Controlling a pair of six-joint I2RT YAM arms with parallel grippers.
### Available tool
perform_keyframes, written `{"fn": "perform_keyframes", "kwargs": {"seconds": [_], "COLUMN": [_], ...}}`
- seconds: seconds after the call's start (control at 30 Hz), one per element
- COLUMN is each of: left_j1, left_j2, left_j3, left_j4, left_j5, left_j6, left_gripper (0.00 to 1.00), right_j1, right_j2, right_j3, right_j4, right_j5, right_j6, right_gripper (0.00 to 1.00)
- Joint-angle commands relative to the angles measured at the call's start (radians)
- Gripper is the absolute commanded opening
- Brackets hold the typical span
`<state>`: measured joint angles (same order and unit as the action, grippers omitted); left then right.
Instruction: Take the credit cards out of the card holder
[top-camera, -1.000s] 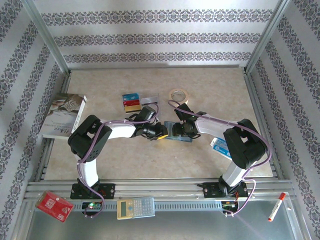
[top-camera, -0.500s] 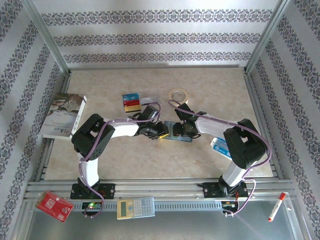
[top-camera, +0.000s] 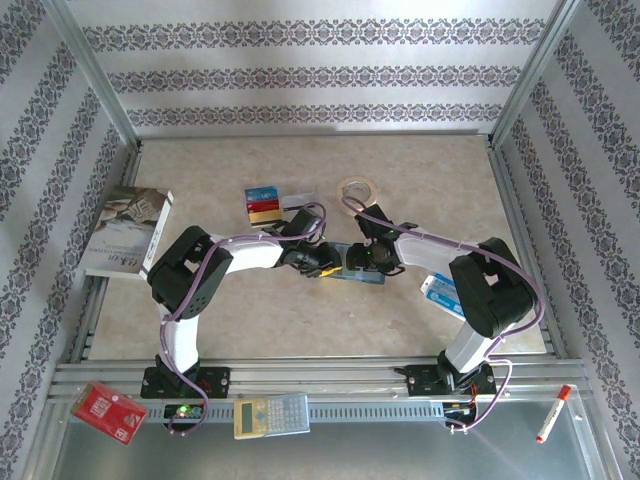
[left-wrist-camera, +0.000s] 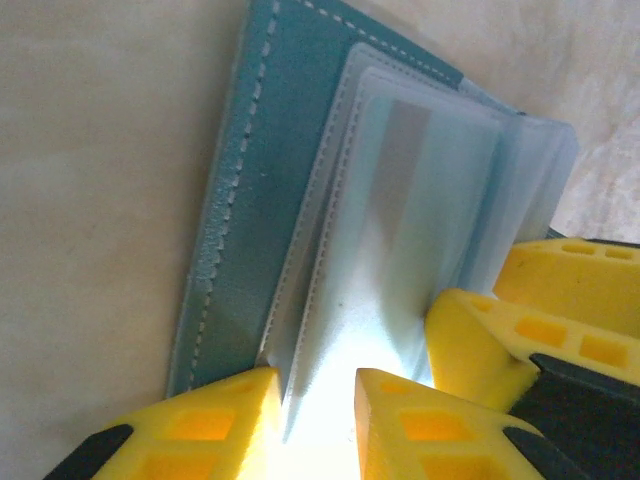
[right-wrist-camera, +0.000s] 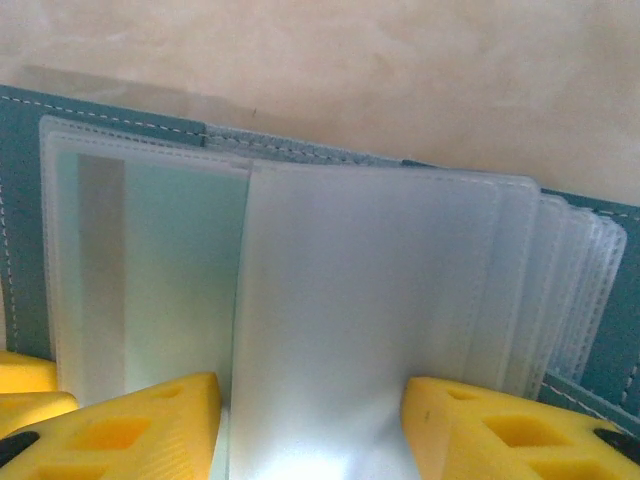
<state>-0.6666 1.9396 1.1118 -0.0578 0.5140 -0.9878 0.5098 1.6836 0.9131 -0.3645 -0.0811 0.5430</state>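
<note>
The card holder (top-camera: 362, 277) lay open and flat near the middle of the counter (top-camera: 300, 320), inner side up. Its long axis ran left to right, the right end dipping slightly toward the near edge. From above, the two claws meeting over it covered most of it, so only a teal strip along its near side was plain.

The left claw (left-wrist-camera: 318, 400) reached in from the left. Its yellow pads stood close together with a narrow gap, astride the edge of a clear sleeve (left-wrist-camera: 400, 230). Whether they pinched that sleeve could not be told.

The right claw (right-wrist-camera: 310, 425) was released, its pads wide apart on either side of a frosted sleeve leaf (right-wrist-camera: 370, 300) that rose between them. Through the sleeve to its left a pale card (right-wrist-camera: 150, 270) with a grey stripe showed, its print too blurred to read. More sleeves fanned out at the right of that wrist view, their contents unclear.

Other credit cards (top-camera: 264, 205) lay on the counter beyond the left arm, apart from the holder: blue, red and gold stacked close, with a silver-grey one just beside them.
</note>
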Motion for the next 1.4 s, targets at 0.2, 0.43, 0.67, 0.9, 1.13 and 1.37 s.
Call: {"fn": "perform_keyframes", "kwargs": {"seconds": [0.2, 0.43, 0.67, 0.9, 1.13, 1.37], "left_j1": [-0.008, -0.008, -0.013, -0.042, -0.077, -0.071], "left_j2": [-0.018, -0.031, -0.043, -0.031, 0.03, 0.031], "left_j3": [0.008, -0.014, -0.02, 0.017, 0.096, 0.127], "left_j4": [0.024, 0.138, 0.209, 0.254, 0.202, 0.117], "left_j5": [0.069, 0.132, 0.157, 0.171, 0.171, 0.149], "left_j6": [0.062, 0.035, 0.021, 0.007, 0.032, 0.087], "left_gripper": [0.27, 0.27, 0.27, 0.28, 0.29, 0.29], "right_j1": [-0.039, -0.077, -0.137, -0.206, -0.265, -0.264], "right_j2": [0.047, -0.021, -0.179, -0.392, -0.54, -0.525], "right_j3": [-0.087, -0.111, -0.153, -0.216, -0.274, -0.265], "right_j4": [0.02, 0.056, 0.115, 0.114, 0.109, 0.099], "right_j5": [-0.128, -0.195, -0.226, -0.148, -0.083, -0.111], "right_j6": [0.025, 0.06, 0.149, 0.215, 0.228, 0.191], "right_gripper": [0.57, 0.57, 0.6, 0.65, 0.66, 0.58]}}
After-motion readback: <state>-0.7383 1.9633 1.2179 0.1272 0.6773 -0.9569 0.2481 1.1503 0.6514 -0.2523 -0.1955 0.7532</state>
